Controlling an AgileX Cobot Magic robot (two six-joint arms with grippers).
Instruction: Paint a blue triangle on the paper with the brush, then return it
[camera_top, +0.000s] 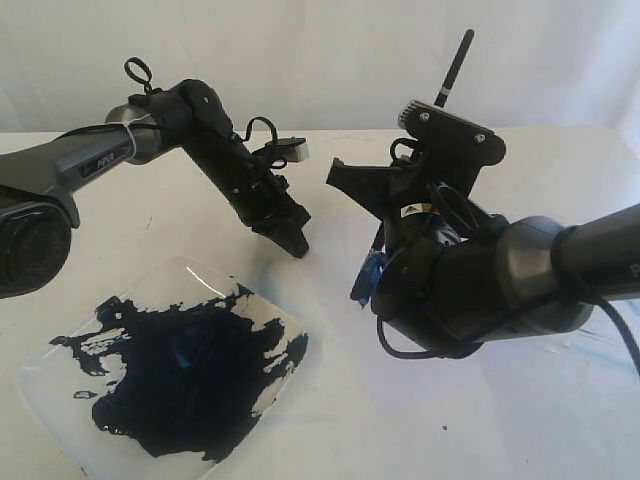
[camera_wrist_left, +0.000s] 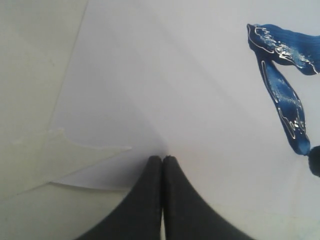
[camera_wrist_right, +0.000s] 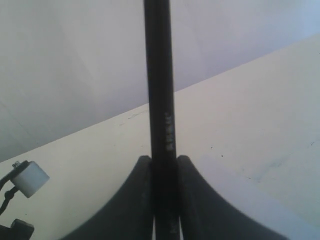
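My right gripper (camera_wrist_right: 162, 159) is shut on the brush (camera_wrist_right: 159, 75), whose black handle stands between the fingers. In the exterior view the handle's end (camera_top: 455, 65) sticks up above the right arm. Its bristle end shows only as a dark tip (camera_wrist_left: 315, 161) at the end of one stroke. Two thick blue strokes of the triangle (camera_wrist_left: 282, 80) meet at a pointed corner on the pale paper (camera_wrist_left: 200, 75). In the exterior view the right arm partly hides that blue paint (camera_top: 367, 272). My left gripper (camera_wrist_left: 162, 159) is shut with nothing in it, its tips (camera_top: 297, 245) above the paper near a corner.
A clear square plate (camera_top: 45, 365) holding a big navy paint puddle (camera_top: 180, 365) lies at the front left of the cream table (camera_top: 560, 440). Both arms stand close together over the middle. A white part on the left arm (camera_wrist_right: 30, 178) shows in the right wrist view.
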